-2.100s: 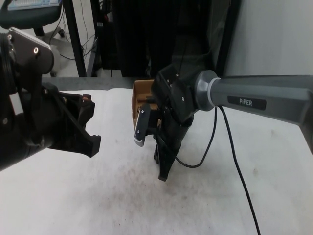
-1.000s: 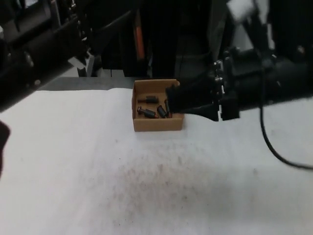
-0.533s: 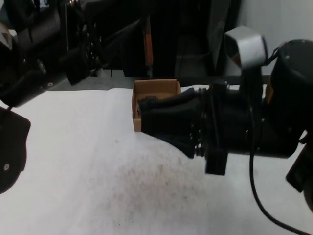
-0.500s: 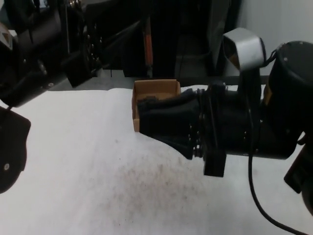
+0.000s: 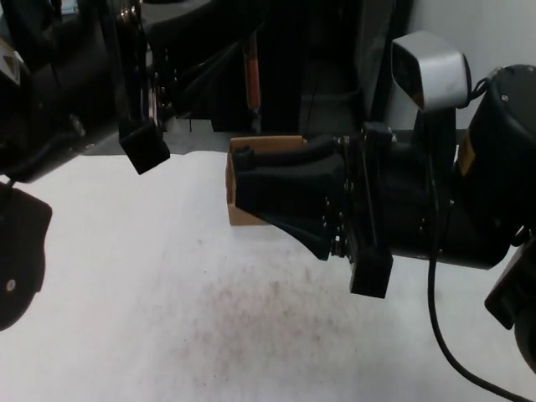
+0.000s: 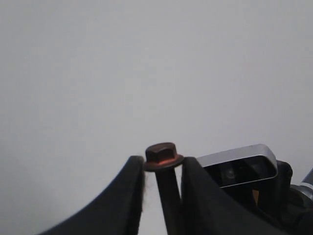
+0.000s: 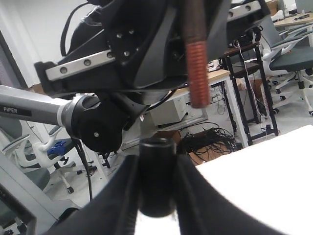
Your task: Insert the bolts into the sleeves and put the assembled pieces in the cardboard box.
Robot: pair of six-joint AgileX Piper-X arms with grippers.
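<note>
The bolt (image 6: 164, 155) is pinched in the left claw (image 6: 162, 169), and the sleeve (image 7: 156, 196) is clamped in the right claw (image 7: 156, 164). The threaded tip is held near the sleeve's mouth, axes roughly parallel, offset sideways.

White-covered bench (image 5: 167, 318) — dark racks (image 5: 285, 67), perhaps shelving, behind — desk (image 7: 220, 77) and office chairs (image 7: 293, 56) beyond.
</note>
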